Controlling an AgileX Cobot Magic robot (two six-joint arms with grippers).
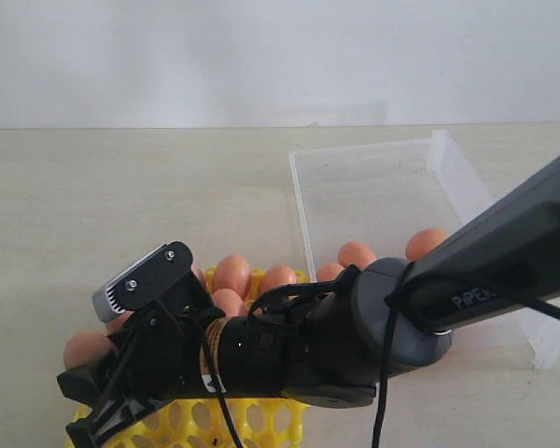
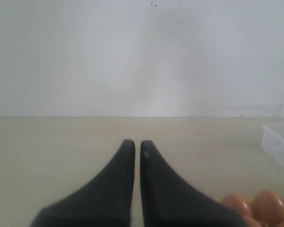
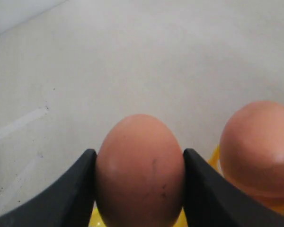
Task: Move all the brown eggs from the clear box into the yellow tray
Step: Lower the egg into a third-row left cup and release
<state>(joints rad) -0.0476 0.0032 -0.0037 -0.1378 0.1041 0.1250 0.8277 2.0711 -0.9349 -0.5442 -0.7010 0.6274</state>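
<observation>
One pale wall (image 1: 261, 56) stood behind one beige table (image 1: 121, 205), matte and faintly scuffed. One dark right arm (image 1: 504, 252) lay across the scene. There was one clear box (image 1: 448, 159), back along that arm behind the wrist, and one yellow tray (image 1: 261, 420), directly under the right gripper (image 3: 138, 152).

Two grippers showed. The right one was clamped on one held egg (image 3: 139, 182), a finger against each flank, above a yellow cup. The left gripper (image 2: 134, 144) was closed to a thin slit with nothing in it; a corner of the box and some eggs lay off to one side of it.

Nine brown eggs (image 1: 231, 275) could be counted in the exterior view, some half hidden. Two sat in the box behind the right wrist. A third sat at the box's near corner; box or tray could not be told. Four stood in tray cups just beside the gripper's body. One egg and a sliver of another showed at its tip. The right wrist view showed a neighbour egg (image 3: 258, 146) seated just beside the held one, apart from it.
</observation>
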